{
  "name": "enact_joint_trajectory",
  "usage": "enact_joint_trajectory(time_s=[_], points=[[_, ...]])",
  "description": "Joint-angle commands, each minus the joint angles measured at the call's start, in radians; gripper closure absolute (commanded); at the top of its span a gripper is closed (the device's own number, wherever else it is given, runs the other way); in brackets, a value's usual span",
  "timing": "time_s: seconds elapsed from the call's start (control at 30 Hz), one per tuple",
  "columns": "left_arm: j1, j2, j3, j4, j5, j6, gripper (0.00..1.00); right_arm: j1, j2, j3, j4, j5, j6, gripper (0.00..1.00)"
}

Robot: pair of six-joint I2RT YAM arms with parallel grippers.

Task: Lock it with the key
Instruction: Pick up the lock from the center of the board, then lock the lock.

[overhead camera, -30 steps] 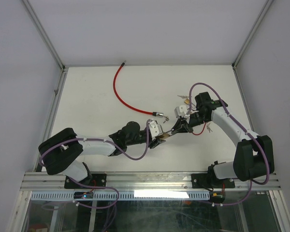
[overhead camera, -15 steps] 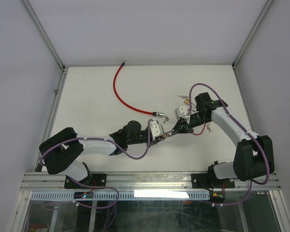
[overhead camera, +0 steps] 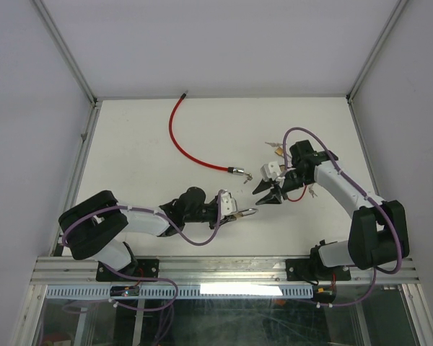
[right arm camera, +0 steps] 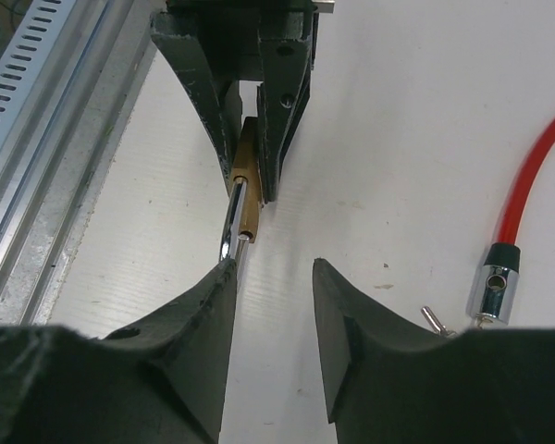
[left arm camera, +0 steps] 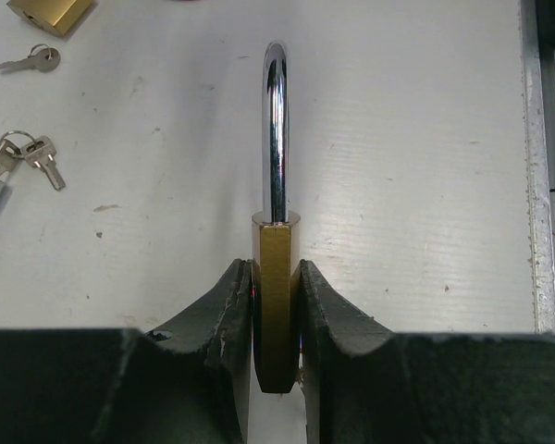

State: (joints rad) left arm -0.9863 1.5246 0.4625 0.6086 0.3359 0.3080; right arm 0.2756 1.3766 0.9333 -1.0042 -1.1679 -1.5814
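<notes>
Padlock (left arm camera: 276,242): brass body, chrome shackle, seen edge-on, front-middle of the surface (left arm camera: 425,185).
Left tool (left arm camera: 276,270): clamped on the padlock's body.
Right tool (right arm camera: 275,270): spread, empty, by the shackle's end.

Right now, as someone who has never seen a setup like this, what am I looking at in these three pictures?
Two small robot arms are bolted at the near edge of a white table. The wide picture comes from a fixed camera above and behind them. The other two come from a camera on each arm's wrist, so that arm's own two fingers show at the bottom. The left gripper is clamped on the brass body of a padlock, with its steel loop pointing away. The right gripper stands open and empty, facing that padlock. On the table lie a red cable, loose keys and a second brass padlock.
</notes>
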Motion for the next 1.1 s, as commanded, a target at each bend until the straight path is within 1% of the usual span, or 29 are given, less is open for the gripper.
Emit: enact_joint_trajectory(time_s=[0.0, 0.27, 0.53, 0.7, 0.8, 0.93, 1.07], points=[[0.011, -0.023, 0.001, 0.188, 0.040, 0.045, 1.00, 0.012, 0.001, -0.022, 0.066, -0.041, -0.007, 0.60], [0.033, -0.023, -0.041, 0.255, 0.027, 0.020, 1.00, 0.048, 0.037, -0.050, 0.108, 0.017, -0.002, 0.61], [0.047, -0.014, -0.060, 0.286, 0.023, 0.010, 1.00, 0.082, 0.070, -0.059, 0.125, 0.035, -0.003, 0.62], [0.049, -0.011, -0.067, 0.303, 0.023, 0.011, 1.00, 0.103, 0.082, -0.074, 0.185, 0.057, 0.049, 0.64], [0.051, -0.011, -0.073, 0.308, 0.023, 0.013, 1.00, 0.112, 0.089, -0.073, 0.201, 0.068, 0.071, 0.69], [0.054, -0.008, -0.083, 0.324, 0.025, 0.015, 1.00, 0.117, 0.093, -0.070, 0.209, 0.082, 0.080, 0.81], [0.056, 0.000, -0.093, 0.337, 0.035, 0.026, 1.00, 0.122, 0.088, -0.068, 0.222, 0.097, 0.085, 1.00]])
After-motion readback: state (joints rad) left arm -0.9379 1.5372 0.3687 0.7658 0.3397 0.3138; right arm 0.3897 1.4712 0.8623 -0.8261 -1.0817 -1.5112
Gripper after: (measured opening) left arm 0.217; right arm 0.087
